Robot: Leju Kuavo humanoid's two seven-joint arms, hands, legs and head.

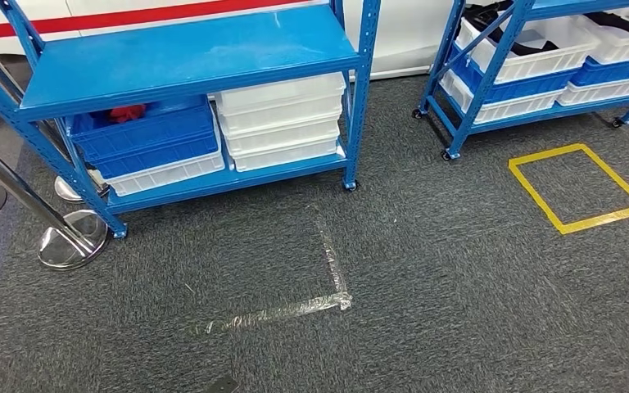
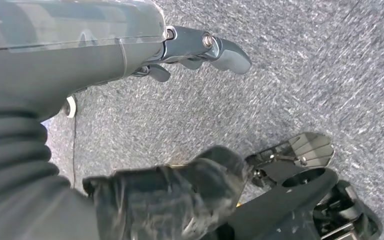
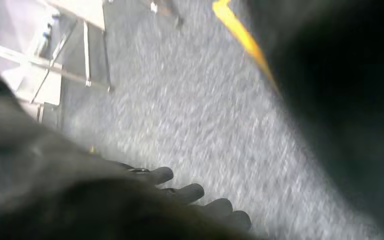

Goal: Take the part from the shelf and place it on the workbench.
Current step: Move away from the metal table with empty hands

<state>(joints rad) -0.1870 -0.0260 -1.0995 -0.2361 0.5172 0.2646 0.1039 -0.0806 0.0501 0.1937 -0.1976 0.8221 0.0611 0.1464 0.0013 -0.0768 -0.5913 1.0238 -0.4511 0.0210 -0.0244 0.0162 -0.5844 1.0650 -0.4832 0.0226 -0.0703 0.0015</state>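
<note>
A blue metal shelf [image 1: 188, 51] stands ahead on the grey carpet in the head view. On its lower level a blue bin [image 1: 151, 137] holds something red [image 1: 128, 112], which is partly hidden by the upper board. My left hand [image 2: 180, 50] hangs above the carpet with its thumb [image 2: 225, 50] stretched out, and it holds nothing. My right hand [image 3: 190, 194] also hangs over the carpet. Its dark fingers are extended and hold nothing, though that picture is blurred.
Stacked white bins [image 1: 282, 119] sit beside the blue bin. A second blue shelf [image 1: 524, 70] with white and blue bins stands at the right. On the carpet are a yellow tape square [image 1: 579, 188] and clear tape strips [image 1: 332, 274]. A chrome post base [image 1: 72, 239] stands at the left.
</note>
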